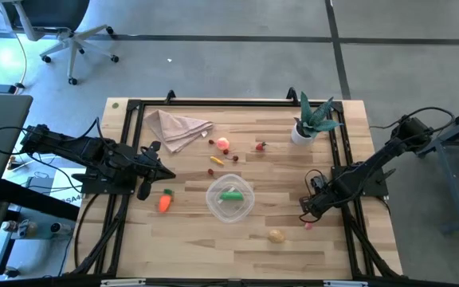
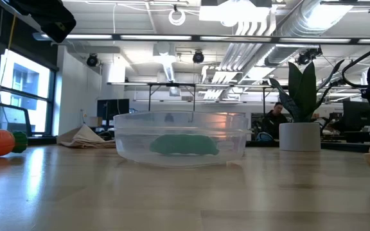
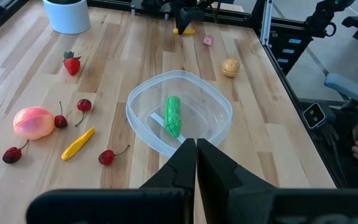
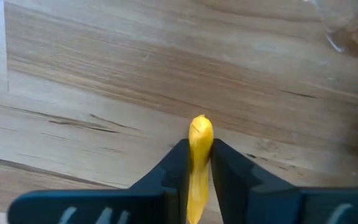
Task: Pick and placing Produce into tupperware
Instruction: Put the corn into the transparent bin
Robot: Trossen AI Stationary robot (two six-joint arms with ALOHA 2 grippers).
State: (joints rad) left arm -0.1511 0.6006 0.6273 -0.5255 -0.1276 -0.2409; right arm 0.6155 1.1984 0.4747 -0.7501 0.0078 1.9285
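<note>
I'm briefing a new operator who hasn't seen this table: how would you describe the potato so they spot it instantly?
Start at the round clear plastic tupperware in the middle of the wooden table, holding one green vegetable. The small tan rounded potato lies alone on bare wood between it and the right gripper. It is the only dull tan piece; a tiny pink piece lies nearby.

wood table (image 1: 174,239) | on it: tupperware (image 1: 230,198), carrot (image 1: 164,202), potato (image 1: 276,235), napkin (image 1: 175,127), potted plant (image 1: 307,121), cherries (image 3: 107,156)
</note>
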